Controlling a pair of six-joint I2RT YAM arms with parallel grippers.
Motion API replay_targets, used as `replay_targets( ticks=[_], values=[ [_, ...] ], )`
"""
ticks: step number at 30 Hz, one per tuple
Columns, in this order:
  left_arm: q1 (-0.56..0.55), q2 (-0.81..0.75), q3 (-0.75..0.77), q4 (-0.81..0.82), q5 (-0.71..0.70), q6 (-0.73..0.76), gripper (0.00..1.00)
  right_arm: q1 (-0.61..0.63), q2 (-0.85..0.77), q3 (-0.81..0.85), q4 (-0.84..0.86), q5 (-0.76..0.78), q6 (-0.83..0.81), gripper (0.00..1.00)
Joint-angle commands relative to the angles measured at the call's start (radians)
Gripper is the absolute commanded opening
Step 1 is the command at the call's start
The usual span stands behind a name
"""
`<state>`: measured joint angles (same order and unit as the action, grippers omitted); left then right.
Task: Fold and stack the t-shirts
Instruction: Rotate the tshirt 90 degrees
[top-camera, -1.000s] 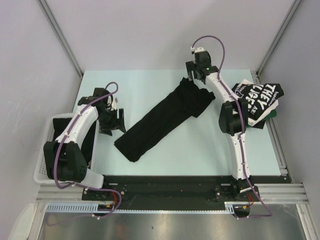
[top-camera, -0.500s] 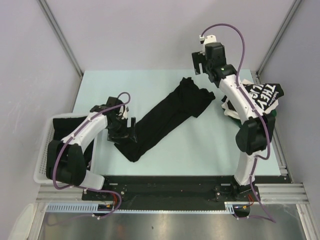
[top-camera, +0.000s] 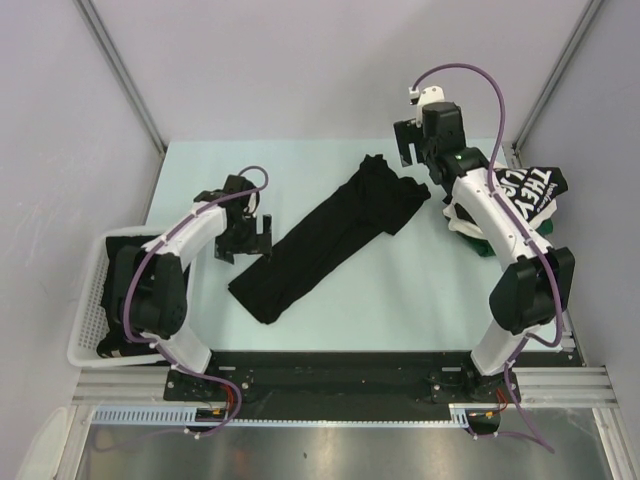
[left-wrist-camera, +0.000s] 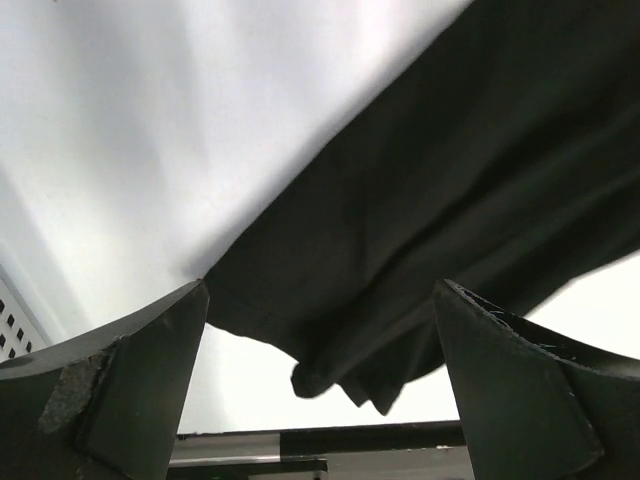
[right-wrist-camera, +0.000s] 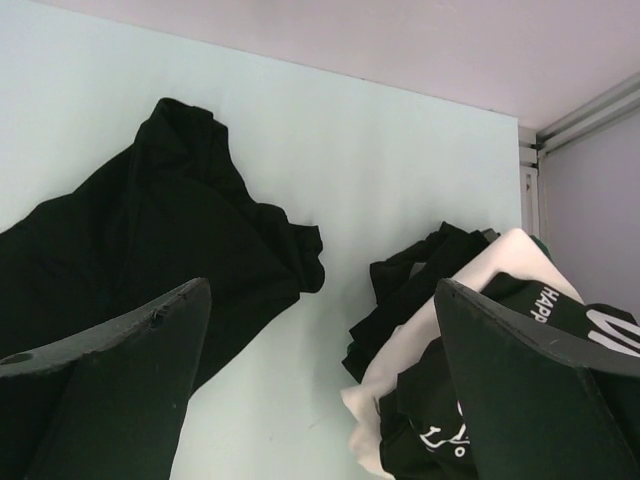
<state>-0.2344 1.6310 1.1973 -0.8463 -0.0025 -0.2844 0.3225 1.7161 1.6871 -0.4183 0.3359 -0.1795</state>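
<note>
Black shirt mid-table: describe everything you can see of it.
The black t-shirt is plain, soft, matte cloth with no print showing. It is folded into a long narrow band and lies flat on the pale table, running diagonally from near-left to far-right. Its far end is bunched and wrinkled. Neither the open left tool nor the open right tool grips it.

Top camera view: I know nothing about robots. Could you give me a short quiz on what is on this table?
1. True or false: the left end effector is clamped shut on the long black t-shirt.
2. Where does the shirt with white lettering lie? A) spread flat mid-table B) at the right edge of the table C) folded at the near edge
3. Fill in: the white basket stands at the table's ____ side.
Key: 1 false, it stands open beside the shirt; 2 B; 3 left.
</note>
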Motion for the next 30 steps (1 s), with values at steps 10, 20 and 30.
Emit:
replay_targets(
  ticks=[10, 20, 30],
  values=[
    [0.001, 0.046, -0.03, -0.02, -0.056, 0.024, 0.96, -0.025, -0.128, -0.069, 0.082, -0.005, -0.005, 1.0],
    [0.004, 0.032, -0.085, -0.007, -0.053, 0.033, 0.88, -0.025, -0.156, -0.096, 0.088, -0.018, 0.003, 1.0],
    [0.05, 0.015, -0.127, 0.021, -0.04, 0.086, 0.84, -0.026, -0.167, -0.104, 0.092, -0.02, -0.002, 1.0]
  ],
)
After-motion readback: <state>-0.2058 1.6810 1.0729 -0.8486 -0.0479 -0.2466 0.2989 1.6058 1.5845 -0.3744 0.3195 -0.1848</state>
